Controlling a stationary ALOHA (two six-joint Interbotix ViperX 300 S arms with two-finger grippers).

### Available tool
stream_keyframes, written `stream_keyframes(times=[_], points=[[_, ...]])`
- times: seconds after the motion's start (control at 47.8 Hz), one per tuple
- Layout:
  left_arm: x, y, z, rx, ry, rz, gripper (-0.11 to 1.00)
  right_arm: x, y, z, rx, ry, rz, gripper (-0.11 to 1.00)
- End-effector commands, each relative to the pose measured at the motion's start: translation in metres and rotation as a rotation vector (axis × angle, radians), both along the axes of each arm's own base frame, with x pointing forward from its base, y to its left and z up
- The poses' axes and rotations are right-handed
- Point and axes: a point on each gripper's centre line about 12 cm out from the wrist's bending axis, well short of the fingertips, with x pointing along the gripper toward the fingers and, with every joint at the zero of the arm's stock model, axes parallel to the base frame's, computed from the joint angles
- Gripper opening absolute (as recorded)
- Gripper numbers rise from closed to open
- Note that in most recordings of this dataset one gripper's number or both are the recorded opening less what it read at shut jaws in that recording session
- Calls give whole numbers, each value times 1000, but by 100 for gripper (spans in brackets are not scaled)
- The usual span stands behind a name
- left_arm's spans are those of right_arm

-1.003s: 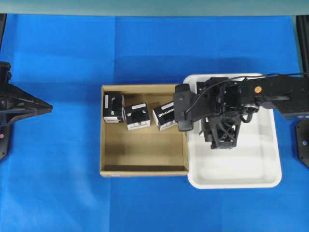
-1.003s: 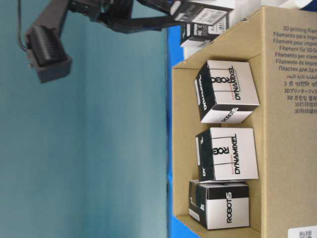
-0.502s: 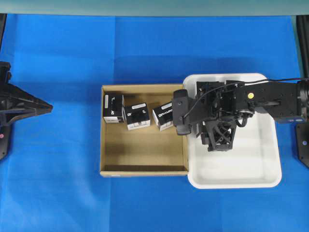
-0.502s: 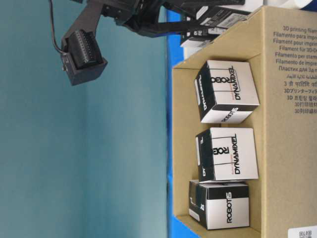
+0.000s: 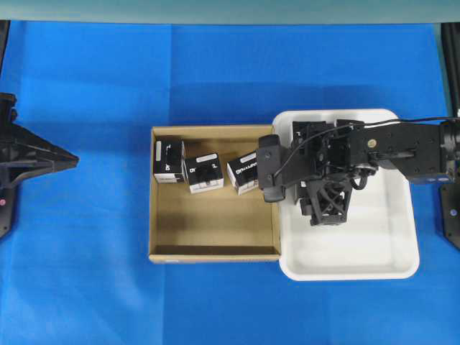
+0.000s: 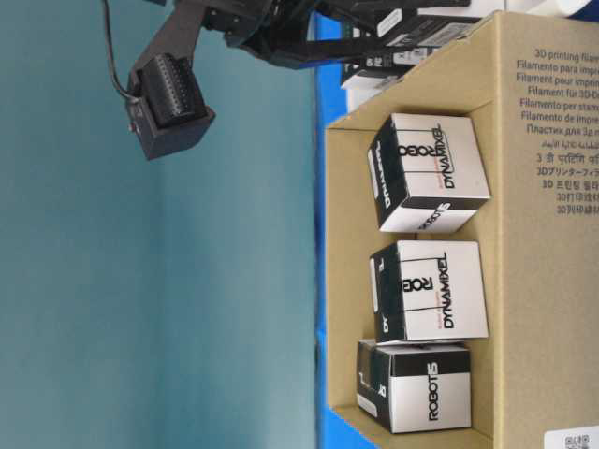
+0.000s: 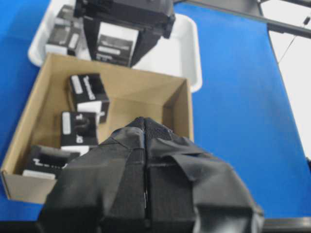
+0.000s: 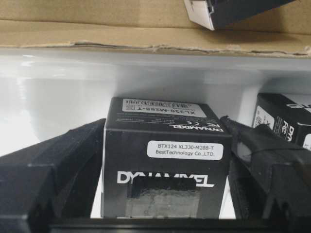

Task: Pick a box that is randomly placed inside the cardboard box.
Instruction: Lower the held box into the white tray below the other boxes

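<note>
Right pincer [image 8: 165, 194] grips a small black cube-like carton [image 8: 165, 160] with white label, a jaw on each side face, over the white plastic tray [image 5: 402, 266] at right of the overhead frame. Left pincer [image 7: 145, 184] closed, parked at left over the blue desk [image 5: 86, 273]. Carton judged light, stiff paperboard, smooth sides; squeeze opposite flat faces mid-height, not too hard. Three black cartons [image 5: 205, 172] lie along the upper wall of the shallow brown cardboard box [image 5: 215, 253]. Tray count unclear, arm hides it; at least one more carton [image 8: 284, 121] there.

Three cartons [image 5: 204, 171] line the cardboard box's [image 5: 214, 254] far wall, tray [image 5: 392, 251] alongside.
</note>
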Motion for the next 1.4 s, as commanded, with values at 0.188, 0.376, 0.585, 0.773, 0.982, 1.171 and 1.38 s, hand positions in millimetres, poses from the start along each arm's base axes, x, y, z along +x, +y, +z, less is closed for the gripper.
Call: stream_keyframes(times=[0.188, 0.376, 0.585, 0.773, 0.982, 1.171, 1.38], points=[[2, -2, 13, -1, -38, -10, -7, 7, -2, 2, -15, -54, 6, 94], [2, -4, 13, -7, -37, -18, -7, 7, -2, 3, -21, -57, 15, 98], [3, -4, 13, -8, -45, -22, -7, 6, -2, 7, -18, -48, 8, 98], [3, -8, 10, -5, -32, -43, -7, 15, -5, 30, -27, -119, 4, 98], [3, -9, 9, -5, -29, -48, -7, 24, -10, 66, -29, -221, -26, 98], [3, -9, 8, -5, -28, -48, -7, 27, -6, 111, -18, -381, -57, 98], [3, -9, 9, -5, -32, -48, -7, 21, -2, 155, -7, -603, -82, 98]])
